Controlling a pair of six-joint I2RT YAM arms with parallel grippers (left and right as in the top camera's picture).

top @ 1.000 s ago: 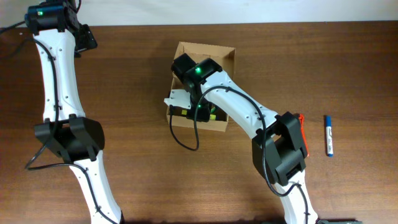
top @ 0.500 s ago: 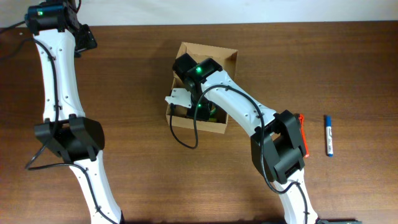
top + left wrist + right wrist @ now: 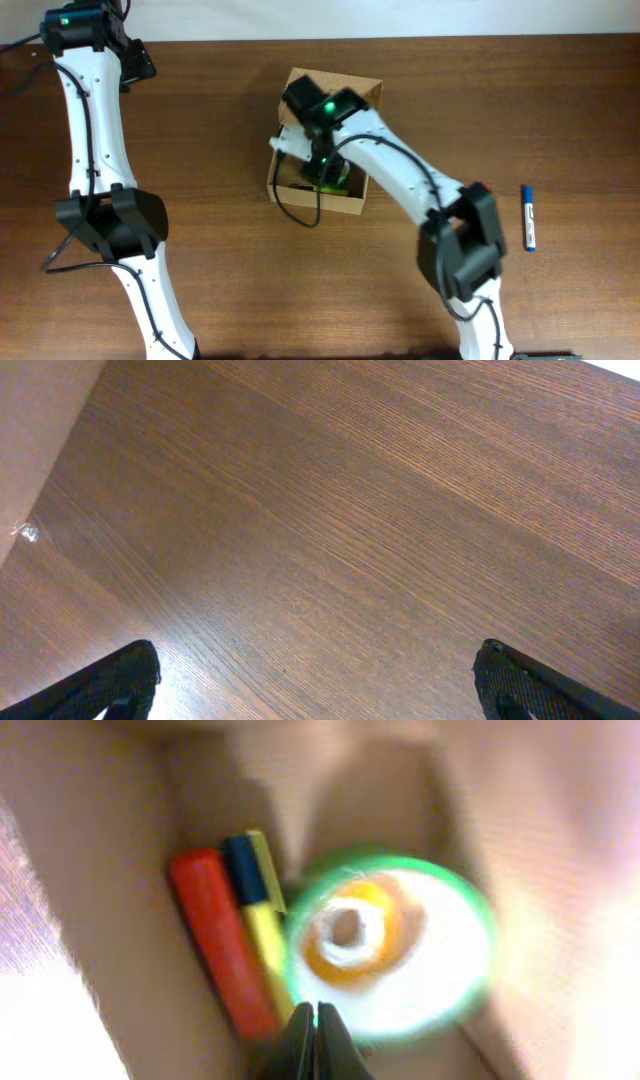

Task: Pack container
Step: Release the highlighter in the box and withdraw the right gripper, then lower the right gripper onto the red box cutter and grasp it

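Right fingers (image 3: pixel 300 1038), now pressed together empty, have moved farther over the container (image 3: pixel 332 204); left fingers (image 3: pixel 120 680) stay apart.

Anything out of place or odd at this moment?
A blue-and-white marker lies on the brown wooden table, well right of the tan cardboard box, while a red marker and green tape roll already sit inside. Nothing looks spilled or damaged.

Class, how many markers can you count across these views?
3: a blue marker on the table at right; a red marker and a yellow marker side by side inside the container, beside the tape roll. More may be hidden.
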